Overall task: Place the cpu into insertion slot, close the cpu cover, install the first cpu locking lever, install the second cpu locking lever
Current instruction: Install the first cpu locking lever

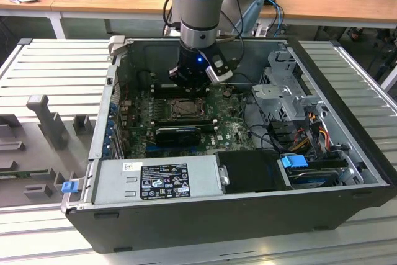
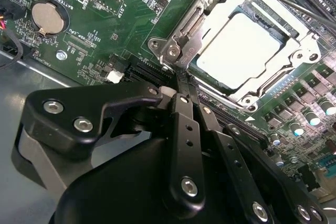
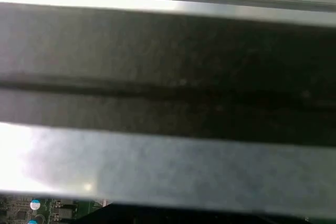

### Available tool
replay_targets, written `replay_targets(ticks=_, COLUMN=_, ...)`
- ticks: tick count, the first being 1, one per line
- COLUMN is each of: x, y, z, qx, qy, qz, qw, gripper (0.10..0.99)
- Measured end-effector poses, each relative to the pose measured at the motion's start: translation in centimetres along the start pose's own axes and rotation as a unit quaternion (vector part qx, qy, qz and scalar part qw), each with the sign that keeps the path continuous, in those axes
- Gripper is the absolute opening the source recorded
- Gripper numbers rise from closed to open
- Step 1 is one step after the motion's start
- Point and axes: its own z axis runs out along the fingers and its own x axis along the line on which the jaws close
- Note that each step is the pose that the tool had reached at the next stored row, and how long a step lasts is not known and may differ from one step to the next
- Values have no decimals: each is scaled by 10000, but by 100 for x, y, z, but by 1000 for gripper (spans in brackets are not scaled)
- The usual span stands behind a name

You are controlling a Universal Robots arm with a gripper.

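One pair of fingers, mine, is pressed together with nothing between them: in the second wrist view my gripper (image 2: 181,85) tapers to a closed tip that sits right at the corner of the cpu cover (image 2: 210,30), against the hinge tab there. The cover already lies flat over the insertion slot (image 2: 247,100), and the cpu (image 2: 239,51) shows pale through its square cut-out, seated inside the frame. A thin locking lever (image 2: 283,1) runs along the far edge of the socket, and I cannot tell whether it is hooked down. In the exterior view my gripper (image 1: 193,80) hangs over the socket (image 1: 185,108) inside the open computer case (image 1: 347,172), with the black graphics card (image 1: 178,133) just beside the socket. To do this step well, I judge I should press with the closed tip squarely on metal, never on the green circuit board (image 2: 121,19) or the small parts around it, keep the push gentle, and steer clear of the long black slot (image 2: 152,72) under my fingers. As for writing, white markings are printed on the board near the coin battery (image 2: 44,17), and a labelled sticker sits on the grey power supply (image 1: 155,181); I leave them unread.
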Motion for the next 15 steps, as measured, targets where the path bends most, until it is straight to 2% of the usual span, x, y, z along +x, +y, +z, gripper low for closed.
replay_targets(ticks=4, x=0, y=1, z=-2, qx=-62, qy=-5, qz=1, qw=10000, gripper=106)
replay_targets(ticks=6, x=0, y=5, z=-30, qx=-65, qy=-6, qz=1, qw=10000, gripper=106)
replay_targets(ticks=9, x=-1, y=20, z=-173, qx=-60, qy=-5, qz=0, qw=10000, gripper=106)
replay_targets(ticks=10, x=-1, y=22, z=-196, qx=-60, qy=-5, qz=0, qw=10000, gripper=106)
replay_targets(ticks=15, x=2, y=-24, z=-201, qx=-61, qy=-5, qz=0, qw=10000, gripper=106)
